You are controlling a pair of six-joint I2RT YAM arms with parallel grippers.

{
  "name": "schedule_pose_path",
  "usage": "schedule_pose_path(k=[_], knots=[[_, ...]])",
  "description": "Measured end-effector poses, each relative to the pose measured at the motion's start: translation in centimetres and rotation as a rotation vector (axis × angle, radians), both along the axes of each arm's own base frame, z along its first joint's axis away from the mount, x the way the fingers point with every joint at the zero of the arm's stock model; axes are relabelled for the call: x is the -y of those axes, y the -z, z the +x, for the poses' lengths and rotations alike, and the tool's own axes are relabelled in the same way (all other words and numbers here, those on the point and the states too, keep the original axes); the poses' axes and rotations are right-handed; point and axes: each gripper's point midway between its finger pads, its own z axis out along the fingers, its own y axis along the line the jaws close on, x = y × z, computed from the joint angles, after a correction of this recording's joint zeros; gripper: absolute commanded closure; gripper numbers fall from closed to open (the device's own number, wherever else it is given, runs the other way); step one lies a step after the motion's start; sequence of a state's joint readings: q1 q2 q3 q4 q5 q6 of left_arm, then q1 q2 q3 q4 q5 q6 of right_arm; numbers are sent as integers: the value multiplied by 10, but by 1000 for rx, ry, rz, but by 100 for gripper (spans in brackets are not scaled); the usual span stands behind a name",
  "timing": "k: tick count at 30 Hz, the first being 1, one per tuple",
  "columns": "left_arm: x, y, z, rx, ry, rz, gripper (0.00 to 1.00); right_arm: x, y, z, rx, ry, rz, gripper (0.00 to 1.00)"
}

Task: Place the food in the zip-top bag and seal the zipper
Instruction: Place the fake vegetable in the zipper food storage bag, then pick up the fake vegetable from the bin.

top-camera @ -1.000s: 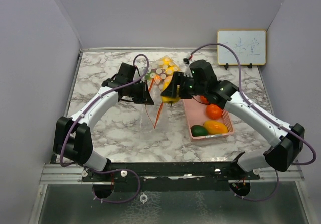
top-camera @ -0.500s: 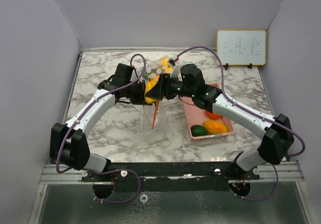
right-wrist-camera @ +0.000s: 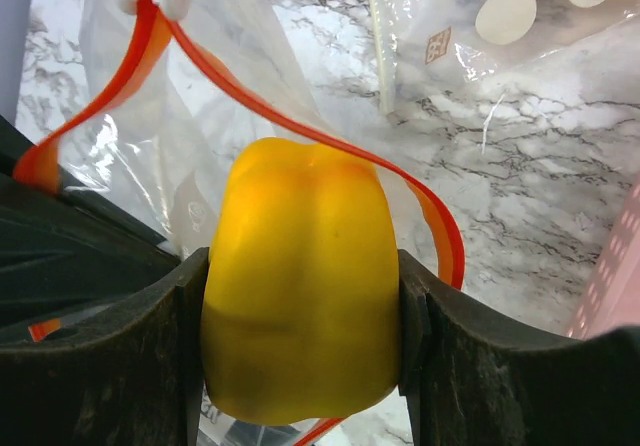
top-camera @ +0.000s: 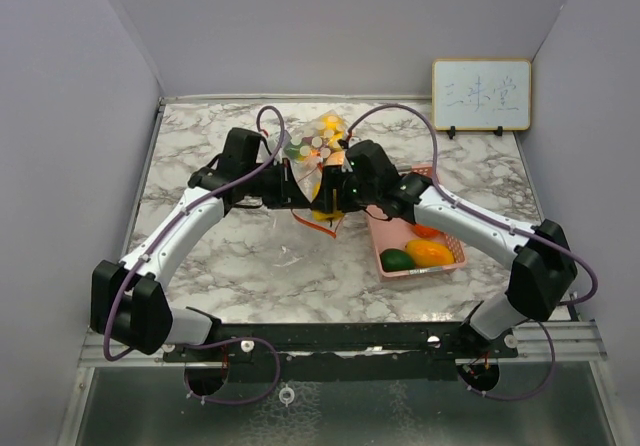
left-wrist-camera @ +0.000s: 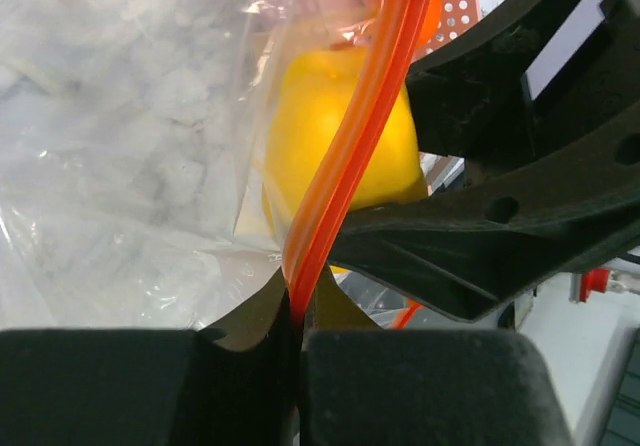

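So the left end effector [left-wrist-camera: 298,336] is clenched tight on the orange zipper strip [left-wrist-camera: 345,166] of the clear zip-top bag [left-wrist-camera: 120,166] in the middle of the counter [top-camera: 230,256], the right end effector [right-wrist-camera: 300,296] is grasping a yellow toy pepper [right-wrist-camera: 300,256] right at the bag's mouth, and the pink basket [top-camera: 420,271] with more food [top-camera: 428,253] sits around 4 o'clock from the bag.

Yellow pepper [right-wrist-camera: 300,276] across mouth of bag [right-wrist-camera: 140,156]
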State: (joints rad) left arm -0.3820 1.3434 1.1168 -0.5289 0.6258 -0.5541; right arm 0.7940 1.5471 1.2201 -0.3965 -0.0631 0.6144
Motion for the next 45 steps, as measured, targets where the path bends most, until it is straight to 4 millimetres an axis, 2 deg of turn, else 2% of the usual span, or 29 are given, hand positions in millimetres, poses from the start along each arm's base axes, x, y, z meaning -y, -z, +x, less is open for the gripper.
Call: schedule_pose_path(k=[2,5,7,11,14,18,21,25,28,31,33,45], knots=[[1,4,-2,-18,-1,-13,100,-3,-2,1,5,-1,-23,14],[1,10,-4,-41,-10,-23,100,1,-4,3,21,12,-84,9],[1,15,-6,-46,-13,-27,100,6,-7,3,24,26,-108,2],[2,27,-9,-67,-20,-28,100,10,-20,2,43,47,-122,0],[2,34,-9,-72,-23,-31,100,24,-36,-1,67,81,-141,2],[6,38,-8,-82,-24,-57,100,53,-67,1,114,192,-164,6],[10,33,-5,-74,-24,-88,100,80,-72,8,113,304,-206,7],[12,29,-3,-66,-23,-106,100,121,-51,24,55,424,-304,6],[12,28,-3,-68,-22,-109,100,160,-20,43,-12,513,-386,0],[12,28,-3,-69,-20,-110,100,195,14,58,-74,565,-474,0],[13,28,-3,-69,-20,-111,100,206,31,67,-94,567,-522,0],[12,28,-4,-72,-20,-110,100,233,102,117,-98,530,-680,0]])
